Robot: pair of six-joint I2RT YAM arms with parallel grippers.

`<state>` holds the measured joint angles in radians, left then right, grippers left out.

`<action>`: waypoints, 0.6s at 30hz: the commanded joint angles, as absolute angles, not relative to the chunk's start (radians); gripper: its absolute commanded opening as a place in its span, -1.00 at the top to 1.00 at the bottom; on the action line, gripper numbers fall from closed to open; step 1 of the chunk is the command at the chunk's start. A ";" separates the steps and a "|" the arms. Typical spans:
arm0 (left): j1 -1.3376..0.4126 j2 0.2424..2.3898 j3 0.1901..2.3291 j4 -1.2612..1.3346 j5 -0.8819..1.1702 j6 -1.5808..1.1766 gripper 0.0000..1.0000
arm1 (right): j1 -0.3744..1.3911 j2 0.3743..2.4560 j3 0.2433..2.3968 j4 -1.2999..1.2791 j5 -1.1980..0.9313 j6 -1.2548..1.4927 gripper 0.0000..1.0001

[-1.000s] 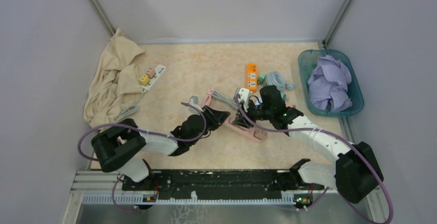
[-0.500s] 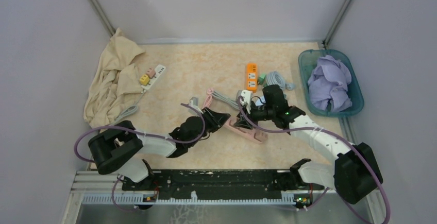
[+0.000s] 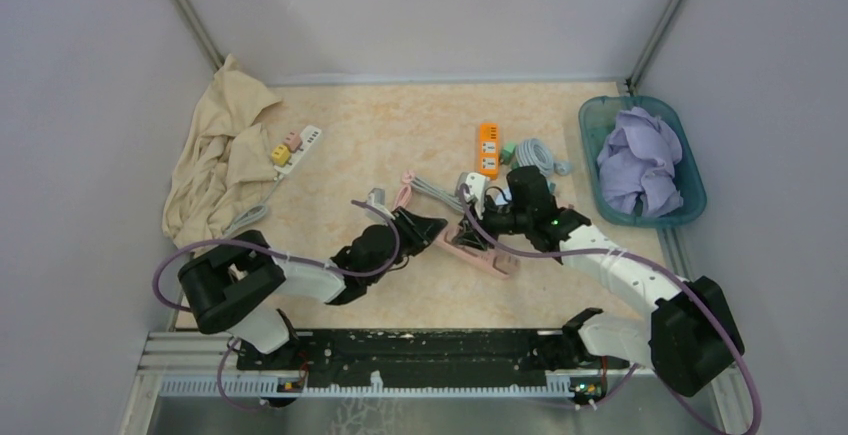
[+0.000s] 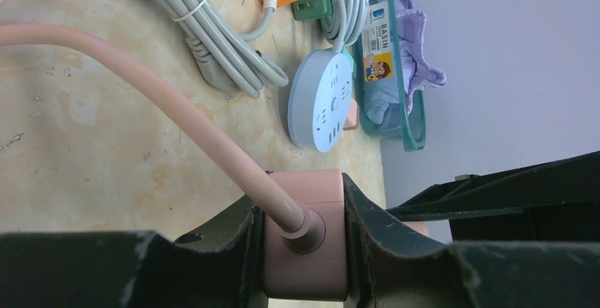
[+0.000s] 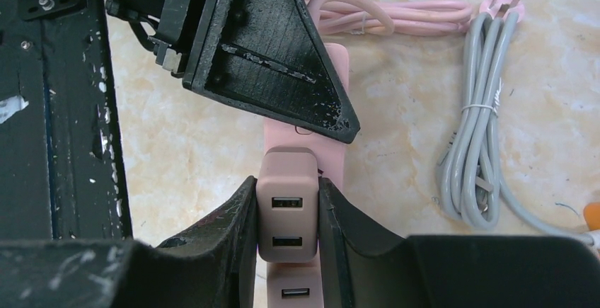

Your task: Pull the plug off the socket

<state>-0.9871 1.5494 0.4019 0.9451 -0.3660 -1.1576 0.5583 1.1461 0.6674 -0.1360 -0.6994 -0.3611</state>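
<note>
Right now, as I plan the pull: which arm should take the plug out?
Right. The right gripper is shut on the plug, which sits on the strip. The left gripper clamps the strip's cord end, so it is placed to brace.

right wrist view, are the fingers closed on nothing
No, the right gripper is clamped on the pink plug, whose two usb ports show between the two black fingers.
</note>
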 commanded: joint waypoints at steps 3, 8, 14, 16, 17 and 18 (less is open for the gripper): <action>-0.980 1.598 0.393 0.820 -0.427 -1.111 1.00 | 0.524 1.102 0.703 -0.074 -0.754 -0.294 1.00; -0.976 1.598 0.380 0.812 -0.437 -1.111 1.00 | 0.494 1.082 0.712 -0.126 -0.813 -0.343 1.00; -0.973 1.587 0.373 0.783 -0.447 -1.118 1.00 | 0.493 1.076 0.715 -0.180 -0.903 -0.408 1.00; -0.973 1.586 0.375 0.775 -0.449 -1.118 1.00 | 0.497 1.078 0.702 -0.159 -0.925 -0.391 1.00; -0.973 1.587 0.378 0.773 -0.448 -1.116 1.00 | 0.505 1.083 0.694 -0.144 -0.936 -0.381 1.00; -0.973 1.592 0.382 0.770 -0.448 -1.116 1.00 | 0.523 1.089 0.692 -0.144 -0.936 -0.385 1.00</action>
